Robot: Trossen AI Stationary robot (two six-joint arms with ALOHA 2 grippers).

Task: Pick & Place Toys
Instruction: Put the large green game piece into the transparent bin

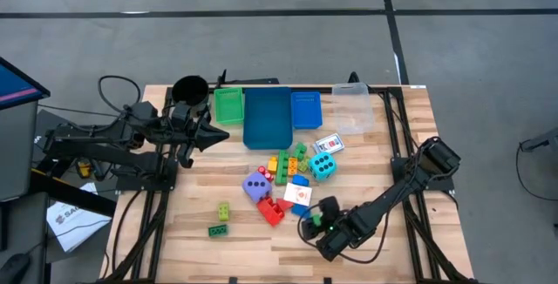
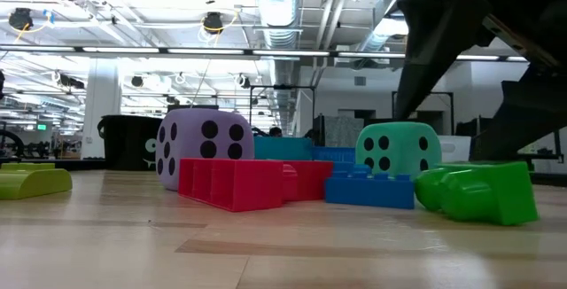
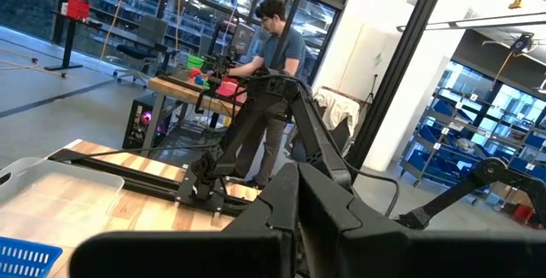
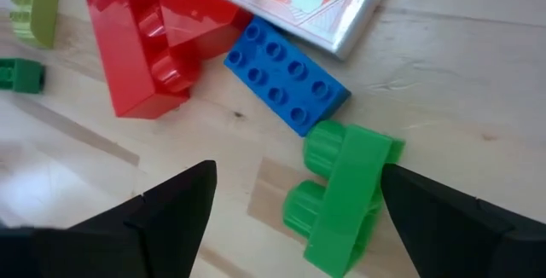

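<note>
Toys lie in a cluster on the wooden table: a purple dice (image 1: 255,186), a teal dice (image 1: 321,166), red bricks (image 4: 149,43), a blue brick (image 4: 286,73), picture cards (image 1: 329,144) and a green brick (image 4: 345,194). My right gripper (image 4: 299,171) is open and slants down over the green brick, one finger on either side of it. The brick lies on its side on the table, close to one finger (image 4: 444,218). My left gripper (image 1: 209,136) is shut and raised at the table's left, holding nothing. My right gripper stands around the green brick's studded end (image 4: 320,154). I cannot tell whether the finger beside the brick's edge (image 4: 394,148) touches it. The brick rests on the table.
A green tray (image 1: 229,105), two blue trays (image 1: 267,117) and a clear tray (image 1: 352,110) line the far edge, with a black cup (image 1: 189,90) at the far left. A yellow-green brick (image 1: 224,211) and a small green brick (image 1: 218,230) lie apart at the near left.
</note>
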